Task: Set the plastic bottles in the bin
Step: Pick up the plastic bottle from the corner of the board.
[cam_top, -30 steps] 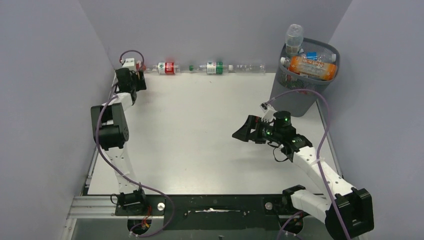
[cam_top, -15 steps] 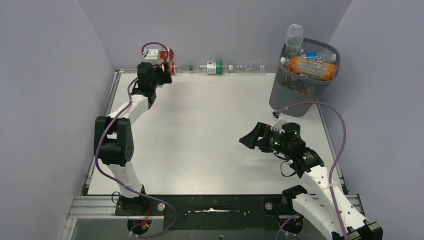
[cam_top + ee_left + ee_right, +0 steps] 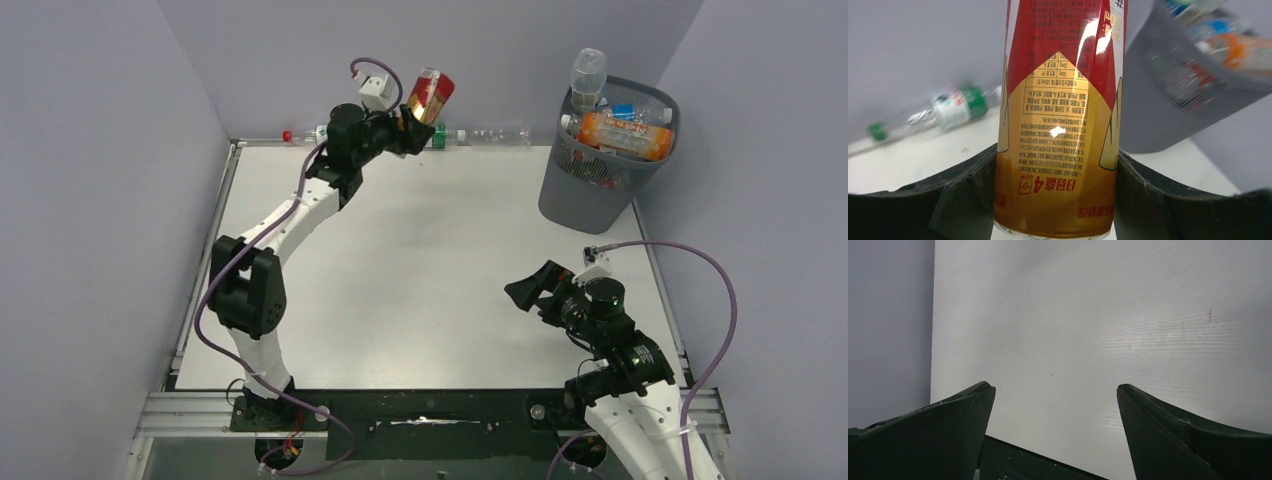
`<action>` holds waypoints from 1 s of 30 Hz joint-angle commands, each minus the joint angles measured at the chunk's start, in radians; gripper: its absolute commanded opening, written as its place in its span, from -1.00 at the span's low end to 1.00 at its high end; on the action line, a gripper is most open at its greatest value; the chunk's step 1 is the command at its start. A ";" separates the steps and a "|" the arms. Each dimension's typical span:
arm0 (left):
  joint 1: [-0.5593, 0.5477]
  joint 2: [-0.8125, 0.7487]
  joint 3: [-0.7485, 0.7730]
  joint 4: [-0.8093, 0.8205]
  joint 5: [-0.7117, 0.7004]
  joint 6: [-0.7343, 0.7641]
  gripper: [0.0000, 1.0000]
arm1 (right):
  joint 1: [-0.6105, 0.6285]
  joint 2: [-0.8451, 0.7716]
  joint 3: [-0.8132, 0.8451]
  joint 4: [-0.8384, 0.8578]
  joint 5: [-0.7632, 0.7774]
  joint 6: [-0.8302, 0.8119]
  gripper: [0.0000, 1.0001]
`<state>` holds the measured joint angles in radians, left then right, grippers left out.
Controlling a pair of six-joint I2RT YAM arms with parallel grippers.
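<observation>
My left gripper is shut on a bottle with a red and gold label and holds it in the air near the back wall, left of the bin. The left wrist view shows the bottle upright between the black fingers. The dark grey mesh bin stands at the back right, filled with several bottles. It also shows in the left wrist view. A green-labelled bottle and a clear bottle lie along the back wall. My right gripper is open and empty over the table's right side.
A bottle with a red cap lies at the back left by the wall. Grey walls close in the white table on three sides. The right wrist view shows only bare table between its fingers.
My left gripper has lifted the red and gold bottle off the back edge and swung right toward the bin. My right arm has drawn back toward its base.
</observation>
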<state>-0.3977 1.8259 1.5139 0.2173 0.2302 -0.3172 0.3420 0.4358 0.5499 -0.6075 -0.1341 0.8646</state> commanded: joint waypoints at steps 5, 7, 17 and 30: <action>-0.161 0.274 0.596 0.056 0.268 -0.167 0.16 | 0.008 0.027 0.056 -0.013 0.077 0.043 0.98; -0.192 0.383 0.768 0.028 0.312 -0.186 0.17 | 0.009 0.036 0.065 -0.006 0.073 0.047 0.98; -0.247 0.694 1.086 0.351 0.442 -0.349 0.29 | 0.014 0.042 0.099 -0.001 0.077 0.050 0.99; -0.176 0.426 0.585 0.496 0.428 -0.375 0.17 | 0.013 0.298 0.379 0.026 0.278 -0.129 1.00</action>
<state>-0.6357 2.4847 2.3104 0.5808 0.6559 -0.6876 0.3489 0.6044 0.7757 -0.6594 0.0212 0.8558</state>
